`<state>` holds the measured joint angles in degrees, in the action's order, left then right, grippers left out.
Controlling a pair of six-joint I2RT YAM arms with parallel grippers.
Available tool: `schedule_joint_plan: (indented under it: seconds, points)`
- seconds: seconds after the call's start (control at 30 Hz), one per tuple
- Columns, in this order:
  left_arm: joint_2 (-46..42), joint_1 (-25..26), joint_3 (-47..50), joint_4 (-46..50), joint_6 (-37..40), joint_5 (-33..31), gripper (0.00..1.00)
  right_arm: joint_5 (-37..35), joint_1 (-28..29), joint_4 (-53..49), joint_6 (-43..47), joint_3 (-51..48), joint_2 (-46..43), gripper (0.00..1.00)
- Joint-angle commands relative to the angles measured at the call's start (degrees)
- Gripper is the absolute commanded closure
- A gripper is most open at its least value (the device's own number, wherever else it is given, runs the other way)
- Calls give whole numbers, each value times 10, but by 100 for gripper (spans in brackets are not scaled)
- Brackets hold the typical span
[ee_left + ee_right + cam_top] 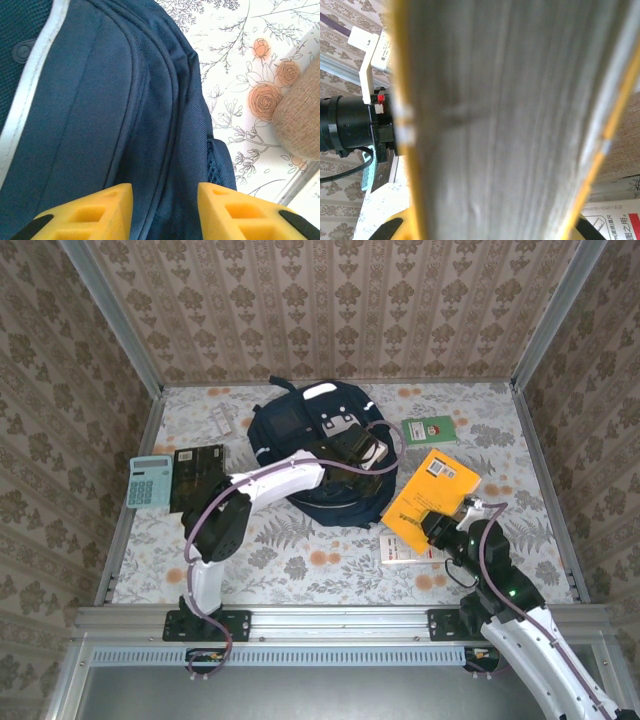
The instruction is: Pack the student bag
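The student bag [300, 445], a navy-blue backpack with a white stripe, lies flat at the middle of the table. My left gripper [368, 452] hovers over the bag's right side. In the left wrist view its yellow fingers [100, 210] stand apart, so the gripper [165, 192] is open, with the bag's seams and fabric [115, 125] just below and nothing between them. My right gripper [440, 528] is shut on a thick yellow book [432, 492], held tilted to the right of the bag. The book's page edge [500, 120] faces the right wrist camera.
A white booklet [400, 548] lies under the yellow book. A green booklet [428, 430] sits right of the bag's top. A teal calculator [150, 482] and a black flat item [197, 477] lie at the left, a small white packet [222, 422] behind them. Metal rails edge the table.
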<state>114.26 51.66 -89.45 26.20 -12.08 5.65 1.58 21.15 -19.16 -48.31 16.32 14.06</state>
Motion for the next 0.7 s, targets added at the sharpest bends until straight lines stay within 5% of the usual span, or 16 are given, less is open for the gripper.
schedule_joint_plan:
  seconds: [0.0,0.2,0.33,0.43,0.67]
  points:
    - [22,3,-27,6,4,15,59,-15,-4,9,4,6,-17,100]
    - [47,5,-48,24,8,6,63,-12,-6,8,3,7,-19,100]
    - [49,5,-47,24,9,2,75,-11,-7,7,3,6,-20,100]
    - [51,5,-52,33,13,-11,62,-10,-8,9,3,7,-20,100]
    - [55,9,-48,50,19,-29,54,-9,-9,11,2,6,-20,100]
